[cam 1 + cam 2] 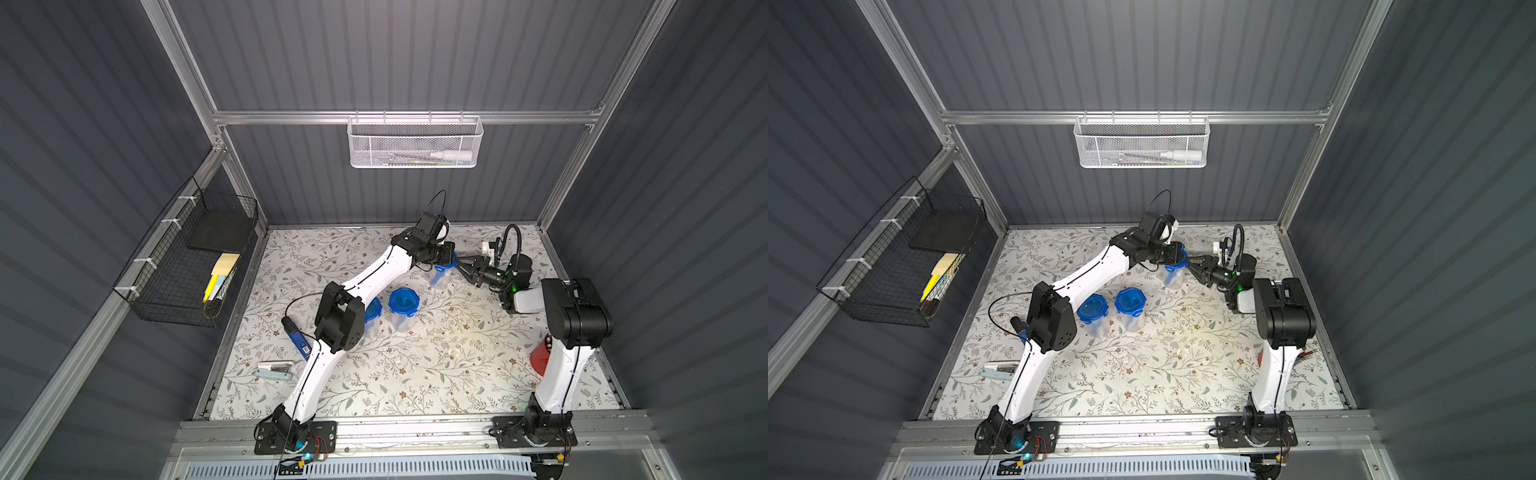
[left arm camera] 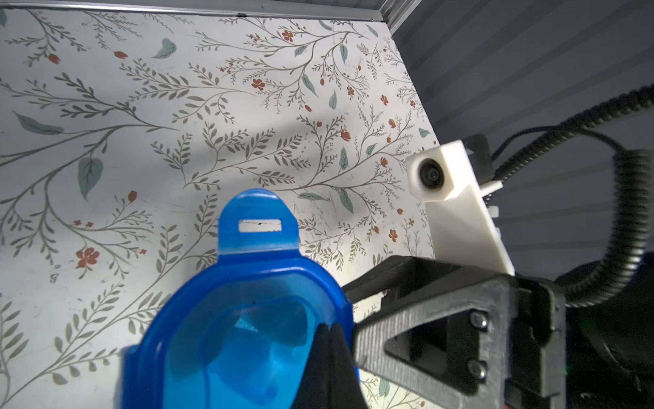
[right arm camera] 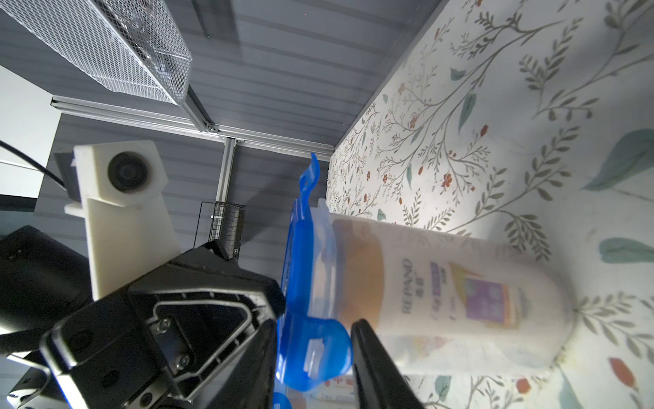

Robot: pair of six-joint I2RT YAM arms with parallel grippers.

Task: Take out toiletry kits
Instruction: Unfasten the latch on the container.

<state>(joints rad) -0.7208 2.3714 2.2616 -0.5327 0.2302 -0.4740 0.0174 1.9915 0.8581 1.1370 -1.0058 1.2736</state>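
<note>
A clear jar (image 1: 440, 277) (image 1: 1174, 277) with a blue clip lid (image 2: 247, 318) stands at the far middle of the floral table. Through its wall in the right wrist view I see a toiletry kit: a whitish printed pack with a tan band and a purple label. My left gripper (image 2: 331, 333) (image 1: 452, 258) is shut, its tips resting on the lid. My right gripper (image 3: 315, 325) (image 1: 459, 266) is open, its jaws on either side of one lid clip (image 3: 318, 343). Another clip (image 2: 260, 226) stands flipped up.
Two more lidded jars (image 1: 403, 307) (image 1: 372, 313) stand mid-table by the left arm's elbow. A dark-blue gadget (image 1: 299, 338) and a pale stapler-like thing (image 1: 274, 371) lie at the left. A red object (image 1: 540, 357) sits behind the right arm. Wire baskets (image 1: 415, 143) (image 1: 195, 257) hang on the walls.
</note>
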